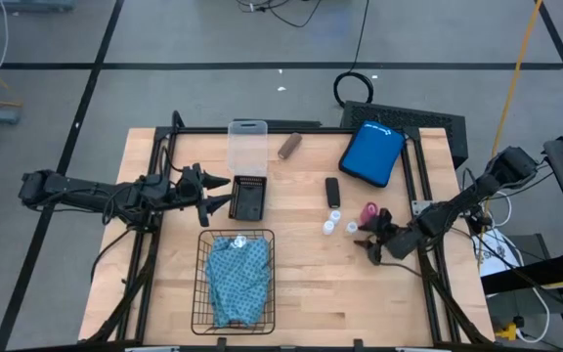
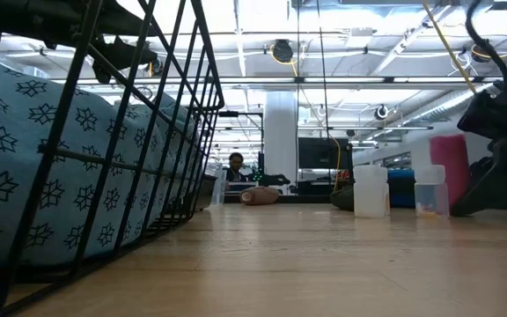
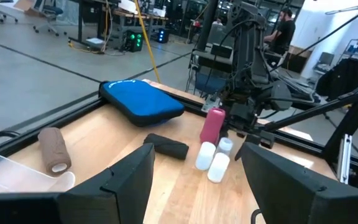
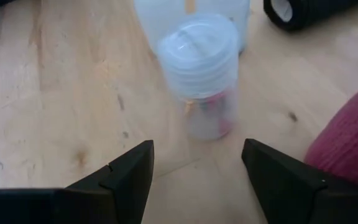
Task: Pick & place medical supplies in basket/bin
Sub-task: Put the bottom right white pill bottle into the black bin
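The black wire basket [image 1: 203, 293] stands near the table's front edge with the folded teal cloth [image 1: 238, 280] lying in it. Three white-capped vials [image 1: 335, 223] stand upright right of centre, next to the upright pink roll [image 1: 368, 210]. The small black block [image 1: 332, 191] lies just beyond them, and the brown roll [image 1: 289, 146] lies on its side farther back. My right gripper [image 4: 197, 162] is low and open, slanting down at the nearest vial [image 4: 201, 74], which stands just ahead of its fingertips. My left gripper [image 1: 225, 194] hovers open, level, beyond the basket.
A small black tray [image 1: 249, 198] lies right beside my left gripper, with a clear plastic box [image 1: 247, 145] behind it. A blue pouch [image 1: 371, 153] lies at the back right. Black frame rails [image 1: 420, 176] run along the table's edges. People are in the room behind.
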You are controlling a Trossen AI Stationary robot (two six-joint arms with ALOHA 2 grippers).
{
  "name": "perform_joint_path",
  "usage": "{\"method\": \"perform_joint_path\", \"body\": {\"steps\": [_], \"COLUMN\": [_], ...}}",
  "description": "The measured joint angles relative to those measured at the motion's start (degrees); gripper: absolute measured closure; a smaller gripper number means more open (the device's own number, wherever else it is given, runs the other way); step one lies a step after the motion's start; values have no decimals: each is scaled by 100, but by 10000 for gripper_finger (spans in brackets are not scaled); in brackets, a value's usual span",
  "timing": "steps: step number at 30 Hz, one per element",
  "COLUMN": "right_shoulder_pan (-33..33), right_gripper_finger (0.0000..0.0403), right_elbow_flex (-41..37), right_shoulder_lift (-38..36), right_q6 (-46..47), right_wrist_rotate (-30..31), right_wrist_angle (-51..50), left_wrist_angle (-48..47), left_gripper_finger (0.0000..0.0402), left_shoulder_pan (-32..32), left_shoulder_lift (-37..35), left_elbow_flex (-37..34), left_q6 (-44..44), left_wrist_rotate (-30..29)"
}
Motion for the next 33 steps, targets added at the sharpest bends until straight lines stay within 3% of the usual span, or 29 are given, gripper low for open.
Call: {"method": "perform_joint_path", "body": {"steps": [14, 22, 33], "right_shoulder_pan": [-39, -342, -427], "right_gripper_finger": [161, 161, 161], "right_elbow_flex": [-253, -105, 0], "right_shoulder_lift": [26, 75, 509], "right_q6": [-497, -1105, -1490], "right_wrist_rotate": [703, 97, 80], "right_wrist_angle": [431, 977, 1675], "left_wrist_angle": [-44, -44, -48], "left_gripper_finger": [149, 149, 149], "left_shoulder_pan": [0, 0, 0], "left_shoulder_lift": [0, 0, 0], "left_elbow_flex": [0, 0, 0], "left_q6": [53, 89, 183], "left_wrist_rotate": [-2, -3, -7]}}
